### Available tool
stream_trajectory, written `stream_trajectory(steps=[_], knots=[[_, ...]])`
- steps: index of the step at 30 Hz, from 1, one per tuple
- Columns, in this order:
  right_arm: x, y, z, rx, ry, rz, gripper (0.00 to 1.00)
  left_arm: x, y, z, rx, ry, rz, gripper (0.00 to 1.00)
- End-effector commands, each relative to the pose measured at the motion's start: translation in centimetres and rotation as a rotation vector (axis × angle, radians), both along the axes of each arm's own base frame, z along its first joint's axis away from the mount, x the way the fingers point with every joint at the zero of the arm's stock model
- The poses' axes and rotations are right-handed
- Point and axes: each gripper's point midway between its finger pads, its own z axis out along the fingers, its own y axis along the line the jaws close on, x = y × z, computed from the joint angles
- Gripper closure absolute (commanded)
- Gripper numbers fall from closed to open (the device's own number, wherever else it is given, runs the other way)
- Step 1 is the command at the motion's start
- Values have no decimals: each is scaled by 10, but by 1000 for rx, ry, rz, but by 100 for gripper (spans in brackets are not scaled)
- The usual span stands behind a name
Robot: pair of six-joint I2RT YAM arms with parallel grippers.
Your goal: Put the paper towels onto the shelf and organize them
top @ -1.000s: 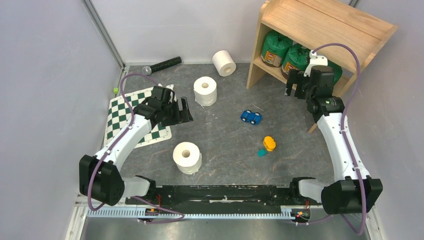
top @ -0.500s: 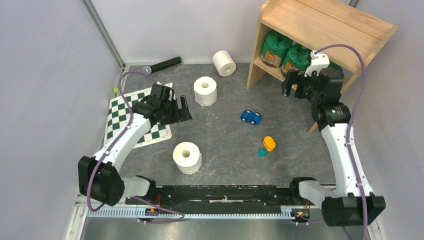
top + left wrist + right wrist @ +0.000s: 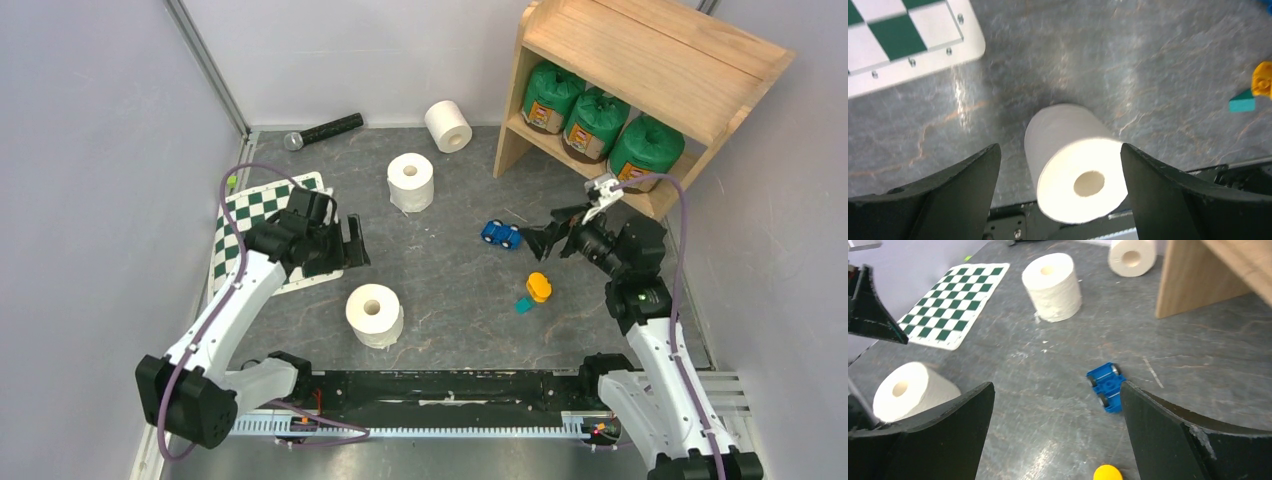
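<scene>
Task half done: three green-wrapped rolls (image 3: 595,120) stand on the lower tier of the wooden shelf (image 3: 650,50) at 1 o'clock, three bare white rolls (image 3: 411,182) lie on the table (image 3: 450,290), two toward 12 o'clock and one at 7 o'clock, and the left gripper (image 3: 352,243) and right gripper (image 3: 552,230) gape empty.

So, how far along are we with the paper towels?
Half done: three green-wrapped rolls sit on the shelf's lower tier. Nothing is gripped; the left gripper is open, facing the nearest white roll, the right gripper open above the table. Left: that roll, the middle white roll and the far white roll.
</scene>
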Motion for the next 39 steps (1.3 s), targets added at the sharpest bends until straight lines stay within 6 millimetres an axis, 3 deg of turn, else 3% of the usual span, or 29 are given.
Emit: stream_trajectory(steps=[1, 5, 9, 16, 27, 33, 39], knots=[[-19, 26, 9, 15, -100, 137, 2, -46, 13, -20, 34, 122, 5, 6], [-21, 31, -15, 0, -46, 162, 2, -73, 7, -31, 6, 201, -14, 9], [-19, 33, -32, -30, -2, 162, 3, -82, 8, -38, 23, 231, -14, 11], [-14, 37, -54, -80, 67, 168, 4, -80, -10, -44, -2, 230, -39, 12], [-8, 44, -79, -135, 173, 139, 8, -67, -19, -63, 6, 233, -34, 19], [-13, 63, -97, -161, 254, 143, 17, -62, -29, -65, -12, 221, -45, 31], [-15, 86, -104, -180, 270, 150, 18, -54, -39, -61, -30, 194, -61, 54]])
